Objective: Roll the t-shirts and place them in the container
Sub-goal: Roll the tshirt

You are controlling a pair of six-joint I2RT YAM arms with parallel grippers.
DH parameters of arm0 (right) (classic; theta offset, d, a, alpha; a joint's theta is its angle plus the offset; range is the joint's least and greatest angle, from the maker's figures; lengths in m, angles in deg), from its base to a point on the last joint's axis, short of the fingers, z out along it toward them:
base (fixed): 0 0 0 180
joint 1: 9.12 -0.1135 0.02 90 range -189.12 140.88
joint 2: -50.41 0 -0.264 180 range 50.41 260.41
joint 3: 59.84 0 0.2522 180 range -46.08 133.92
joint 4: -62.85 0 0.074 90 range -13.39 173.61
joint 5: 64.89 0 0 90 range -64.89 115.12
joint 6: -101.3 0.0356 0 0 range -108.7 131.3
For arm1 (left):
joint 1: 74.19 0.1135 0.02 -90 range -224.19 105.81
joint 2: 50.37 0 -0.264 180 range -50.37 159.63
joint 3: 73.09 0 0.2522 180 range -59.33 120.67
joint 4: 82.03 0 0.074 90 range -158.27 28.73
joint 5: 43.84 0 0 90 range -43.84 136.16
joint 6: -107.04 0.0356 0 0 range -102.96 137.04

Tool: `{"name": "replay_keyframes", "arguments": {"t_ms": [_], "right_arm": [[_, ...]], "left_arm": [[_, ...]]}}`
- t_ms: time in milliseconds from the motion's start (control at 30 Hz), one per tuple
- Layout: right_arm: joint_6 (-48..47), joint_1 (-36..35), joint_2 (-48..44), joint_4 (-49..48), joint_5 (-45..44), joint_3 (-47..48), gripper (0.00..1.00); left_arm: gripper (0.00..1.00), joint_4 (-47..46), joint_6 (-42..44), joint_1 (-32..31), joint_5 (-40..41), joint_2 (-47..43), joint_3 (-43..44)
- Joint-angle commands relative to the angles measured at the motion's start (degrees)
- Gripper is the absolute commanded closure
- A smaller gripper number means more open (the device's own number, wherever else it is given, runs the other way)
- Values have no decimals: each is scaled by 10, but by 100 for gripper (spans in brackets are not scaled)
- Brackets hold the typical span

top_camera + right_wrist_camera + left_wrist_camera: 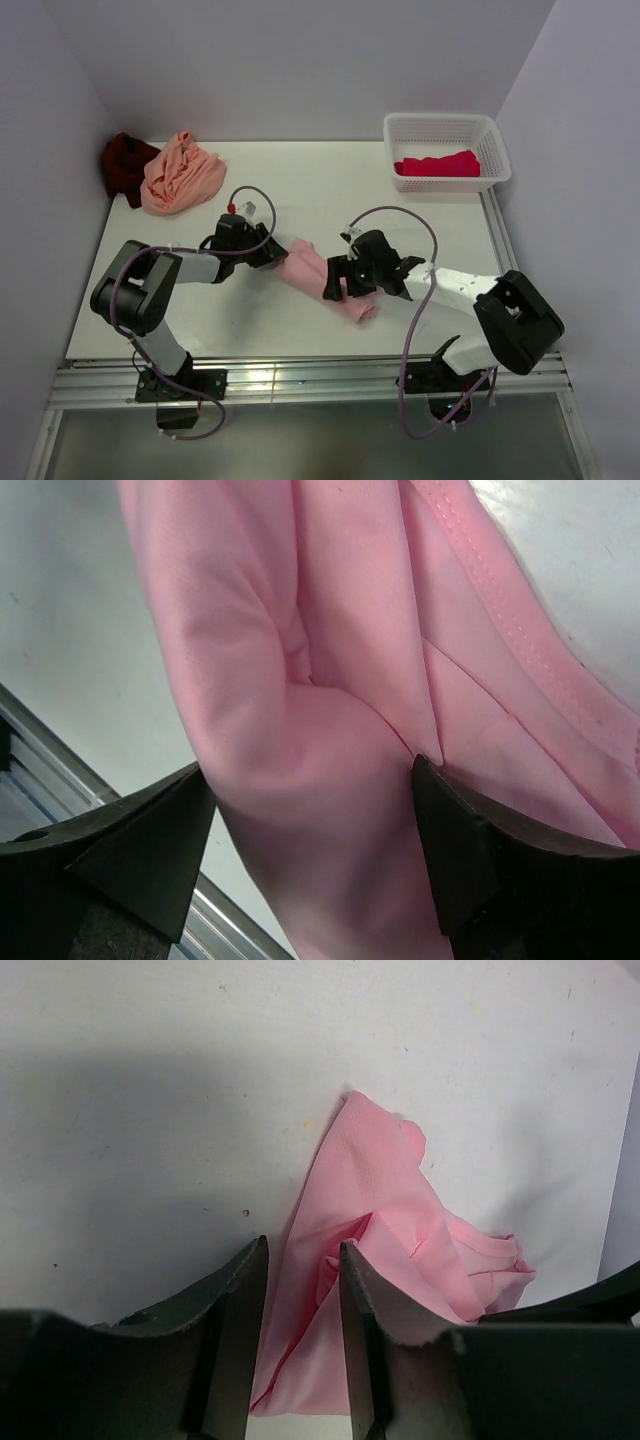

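Note:
The light pink t-shirt (305,265) lies as a loose roll slanting across the middle of the table. My left gripper (268,252) is at its upper-left end. In the left wrist view that gripper (300,1250) stands partly open, its fingers on either side of a flat fold of the pink cloth (390,1190). My right gripper (340,285) is at the lower-right part of the roll. In the right wrist view this gripper (310,775) has its fingers set wide, with the thick pink roll (350,600) filling the gap and touching both.
A peach-orange t-shirt (180,175) and a dark maroon one (125,165) lie bunched in the back left corner. The white lattice basket (445,125) at the back right holds a crimson-pink t-shirt (438,164). A metal rail (300,375) runs along the near edge.

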Motion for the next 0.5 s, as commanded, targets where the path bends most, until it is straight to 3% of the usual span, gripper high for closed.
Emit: {"name": "replay_keyframes", "arguments": {"t_ms": [0, 167, 233, 267, 300, 433, 467], "right_arm": [[-10, -15, -31, 6, -29, -8, 16], [5, -46, -42, -7, -54, -28, 16], [15, -56, -42, -12, -57, -36, 24], [17, -63, -38, -16, -53, -37, 28], [21, -64, -34, -16, -46, -37, 42], [35, -66, -6, -31, -5, -36, 63], [36, -66, -3, -34, 8, -37, 73]], "left_arm": [[60, 1, 17, -2, -1, 3, 22], [61, 2, 11, -2, -6, 9, 29], [61, 4, 11, -2, -7, 10, 32], [61, 9, 11, -2, -8, 8, 34], [61, 11, 12, -2, -6, 6, 34], [60, 28, 18, -2, -4, -10, 37], [59, 35, 21, -2, -2, -14, 41]]}}
